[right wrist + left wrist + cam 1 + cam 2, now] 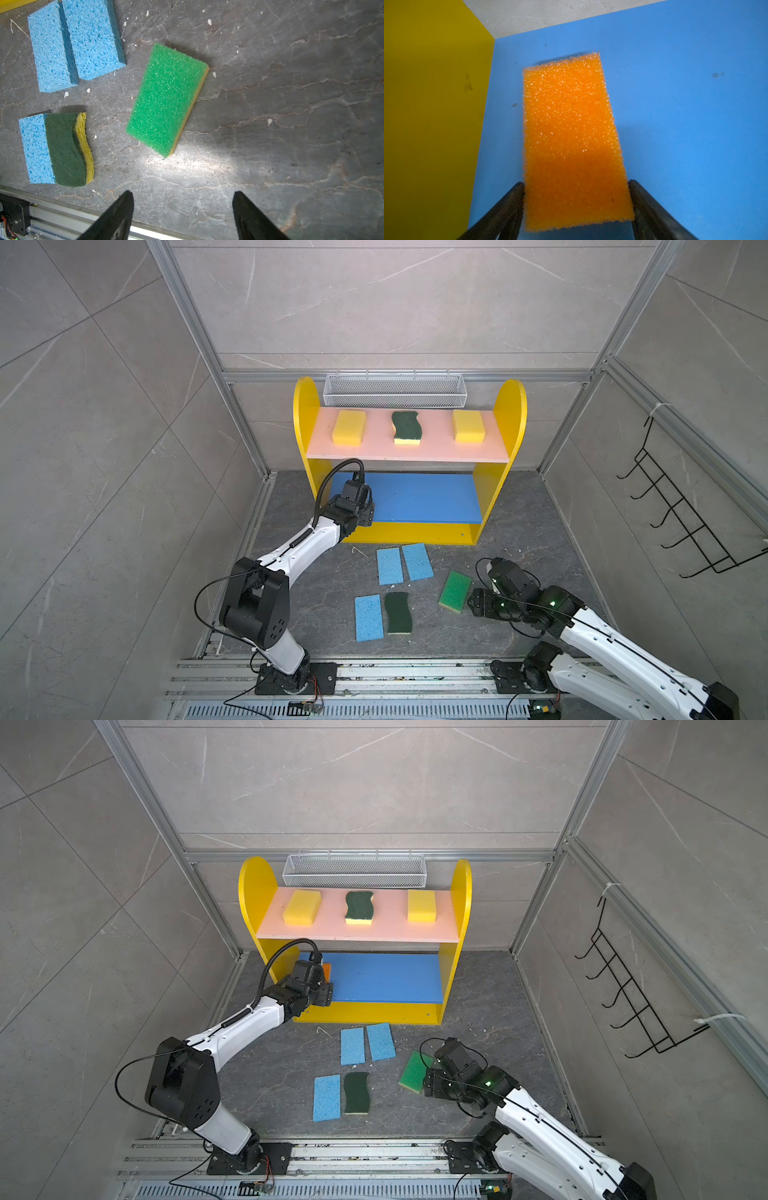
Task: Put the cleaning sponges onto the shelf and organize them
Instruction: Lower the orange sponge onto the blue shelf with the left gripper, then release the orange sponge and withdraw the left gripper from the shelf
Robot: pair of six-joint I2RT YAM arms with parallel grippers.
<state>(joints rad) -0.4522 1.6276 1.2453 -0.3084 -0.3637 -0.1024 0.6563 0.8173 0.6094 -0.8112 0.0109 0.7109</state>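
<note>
In both top views the shelf point(305, 406) stands at upper centre. Its pink board point(436, 448) carries a yellow sponge point(349, 427) at the left, a scourer point(406, 428) in the middle and another yellow sponge point(468, 425) at the right, all well apart. The left claw point(360, 489) reaches in at the left end of the blue board point(428, 497). In a top view its body hides its load; in a top view an orange sponge point(327, 970) shows as a sliver beside it. At lower centre three blue sponges point(390, 566), a second scourer point(398, 612) and a green sponge point(455, 591) lie on the floor point(519, 531). The green sponge is just beside the right claw point(478, 601).

Only the left wrist view shows the whole orange sponge. It lies lengthwise over the blue board, near the yellow side panel. The left claw point(576, 182) has a finger against each long edge at the near end. The foam is not visibly dented, so I cannot tell whether it is pinched or merely flanked.

In the right wrist view the right claw point(182, 193) is spread with nothing between its fingers, over bare floor. The green sponge lies ahead, askew, and shows a yellow foam underlayer. These sponges look light, soft and springy, with rough tops that should not slip. A gentle pinch across the short width, at mid-length, should do.
</note>
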